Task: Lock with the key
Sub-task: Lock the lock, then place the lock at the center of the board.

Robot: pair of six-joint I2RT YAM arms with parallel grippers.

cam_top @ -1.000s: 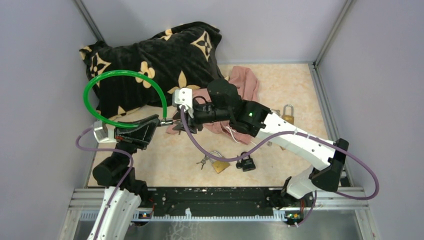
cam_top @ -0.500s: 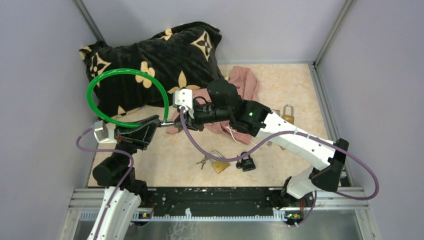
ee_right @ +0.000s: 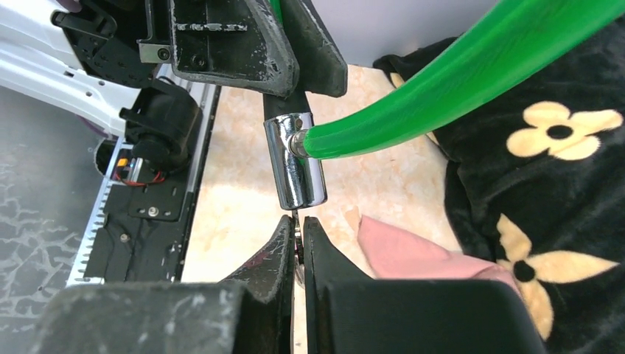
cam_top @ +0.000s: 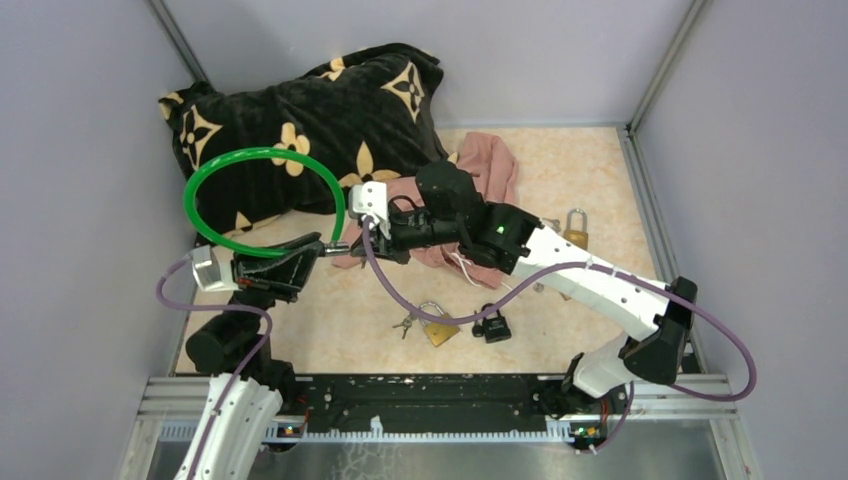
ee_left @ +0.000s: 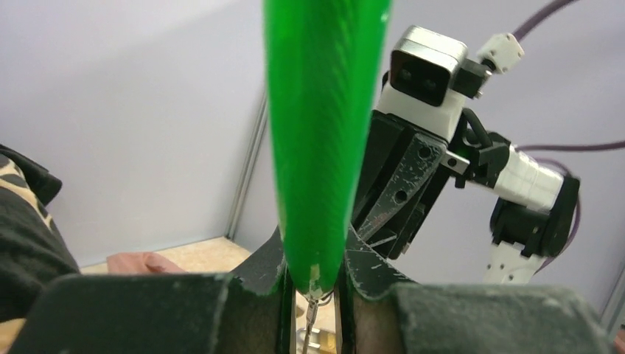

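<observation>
A green cable lock [cam_top: 262, 160] loops above the black pillow. Its chrome cylinder [ee_right: 295, 166] hangs between the two grippers in the right wrist view. My left gripper [cam_top: 325, 245] is shut on the lock end of the green cable [ee_left: 320, 147]. My right gripper [cam_top: 368, 240] is shut on a small key [ee_right: 297, 240], whose tip touches the bottom of the chrome cylinder. The key's blade is mostly hidden between the fingers [ee_right: 276, 247]. The two grippers meet tip to tip above the table.
A black pillow with tan flowers [cam_top: 330, 110] lies at the back left, a pink cloth [cam_top: 480, 175] beside it. A brass padlock with keys [cam_top: 435, 328], a black padlock [cam_top: 495, 325] and another brass padlock [cam_top: 576, 230] lie on the beige table.
The green loop and both grippers have shifted slightly to the right. My right gripper has closed; my left grip is unchanged.
</observation>
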